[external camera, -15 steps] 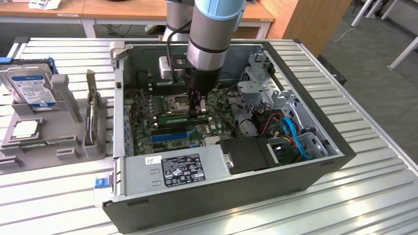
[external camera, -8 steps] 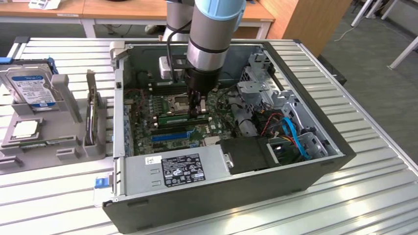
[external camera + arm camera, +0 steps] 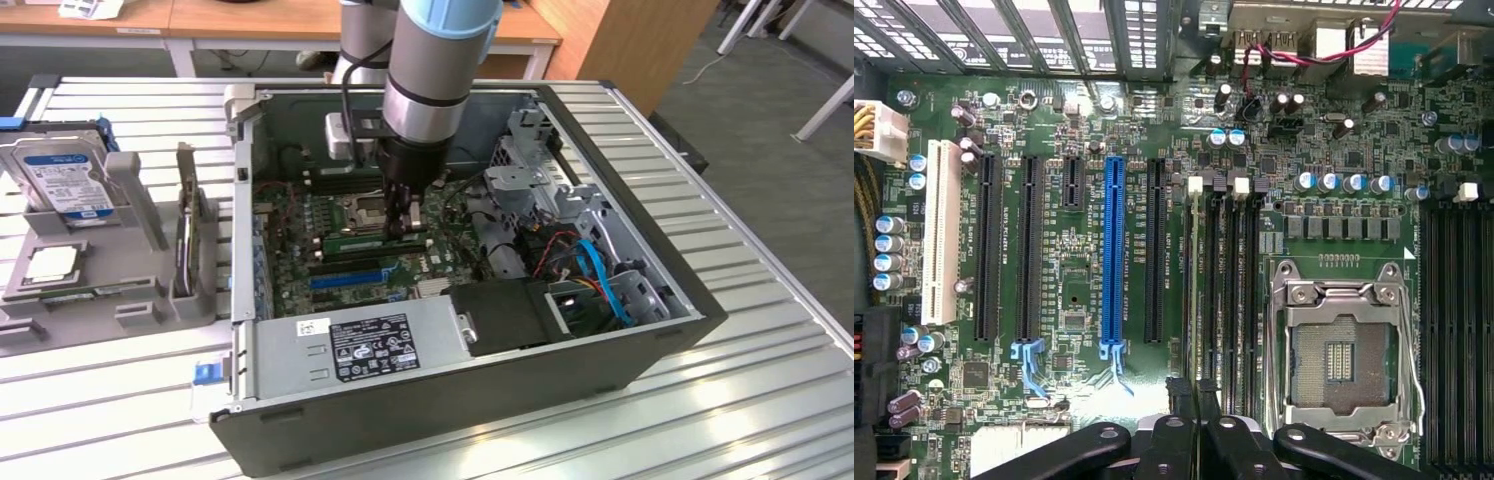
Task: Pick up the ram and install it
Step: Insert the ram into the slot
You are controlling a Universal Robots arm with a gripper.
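Field notes: I'm watching the gripper (image 3: 404, 228) hanging low inside the open computer case (image 3: 641, 335). Its fingers (image 3: 1179, 392) are pressing close together, pinching the ram (image 3: 378, 243) by its upper edge. The ram is sitting directly under the fingertips, standing on edge and running along the black memory slots (image 3: 1229, 280). I cannot tell whether it is seated in one. Just beside the gripper, across those slots, I'm seeing the CPU socket (image 3: 1341, 350) lying in its metal frame. A little farther off on the gripper's other side, the blue expansion slot (image 3: 1115, 250) is running parallel between black ones. The white slot (image 3: 942, 230) is lying beyond them. Farther out, at the case's near wall in the exterior view, the power supply (image 3: 360, 345) is showing its label. Well apart from the gripper, outside the case toward the exterior view's left, a grey holder (image 3: 134, 310) is carrying a hard drive (image 3: 67, 180). It is also carrying a dark expansion card (image 3: 191, 235) standing on edge. Everything is resting on the slatted metal table (image 3: 774, 400).
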